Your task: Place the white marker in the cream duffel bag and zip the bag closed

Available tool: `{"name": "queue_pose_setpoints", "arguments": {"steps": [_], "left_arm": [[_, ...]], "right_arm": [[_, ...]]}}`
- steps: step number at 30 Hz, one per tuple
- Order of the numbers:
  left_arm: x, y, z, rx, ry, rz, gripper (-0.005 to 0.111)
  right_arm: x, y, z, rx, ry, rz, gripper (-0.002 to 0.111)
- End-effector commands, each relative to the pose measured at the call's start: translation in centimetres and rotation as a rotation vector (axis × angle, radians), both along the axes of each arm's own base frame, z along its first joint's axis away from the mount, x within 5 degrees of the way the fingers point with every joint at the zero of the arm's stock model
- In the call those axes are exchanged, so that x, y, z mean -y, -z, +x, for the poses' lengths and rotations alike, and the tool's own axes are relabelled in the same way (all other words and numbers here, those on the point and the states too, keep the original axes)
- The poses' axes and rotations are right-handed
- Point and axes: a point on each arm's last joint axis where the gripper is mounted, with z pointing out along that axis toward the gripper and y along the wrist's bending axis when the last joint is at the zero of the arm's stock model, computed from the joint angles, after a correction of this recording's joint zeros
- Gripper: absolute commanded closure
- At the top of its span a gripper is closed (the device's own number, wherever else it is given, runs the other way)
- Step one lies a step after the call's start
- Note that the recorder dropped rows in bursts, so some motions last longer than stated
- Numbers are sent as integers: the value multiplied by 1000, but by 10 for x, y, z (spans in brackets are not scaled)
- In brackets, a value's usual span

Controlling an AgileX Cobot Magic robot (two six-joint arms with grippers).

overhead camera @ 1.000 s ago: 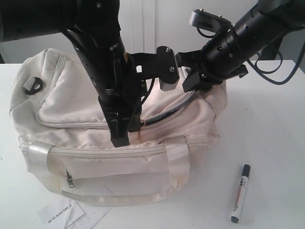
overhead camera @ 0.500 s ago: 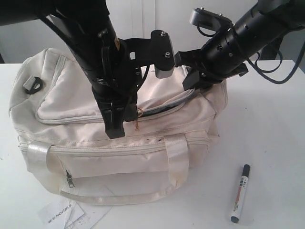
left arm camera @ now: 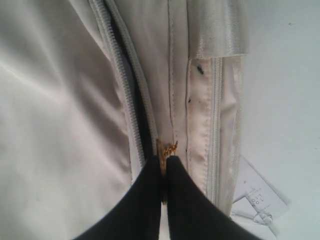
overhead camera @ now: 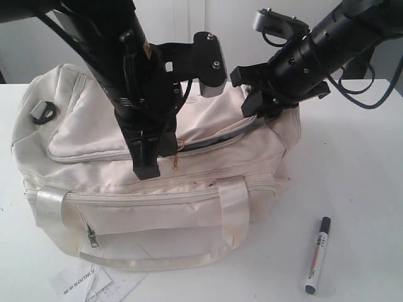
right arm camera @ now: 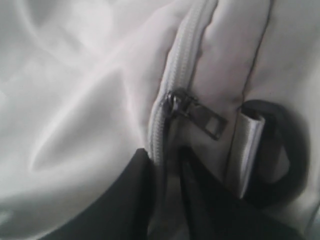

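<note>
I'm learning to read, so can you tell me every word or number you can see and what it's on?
Paper tag in front of the cream duffel bag: capitals seen upside down, maybe "NINLION", too blurred to be sure; its smaller print is unreadable.
White marker: red and black print, too small to read.
Bag: no words visible.

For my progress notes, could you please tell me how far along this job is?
Done: top zip of the cream duffel bag partly open. In hand: left end effector pinches the gold zip pull; right end effector at the bag's end. Left: white marker lies on the table, unbagged; zipping.
</note>
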Motion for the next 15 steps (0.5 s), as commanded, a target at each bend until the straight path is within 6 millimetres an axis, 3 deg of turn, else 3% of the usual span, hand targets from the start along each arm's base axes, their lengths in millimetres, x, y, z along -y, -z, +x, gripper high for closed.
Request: {"name": "queue_pose_setpoints", "arguments": {"steps": [1,9,15], "left_arm": [[-3,-4,-5,-28,-20,3,107],[-3,-4,-5,-30,-28,1,107],[-3,-4,-5,-31,-33,0,107]], "right_arm": [[3,-13,2,32,1,-3,77],[9,-43,-16,65,-18,-3,74],[5,-42,-32,-28,-46,77,74]]}}
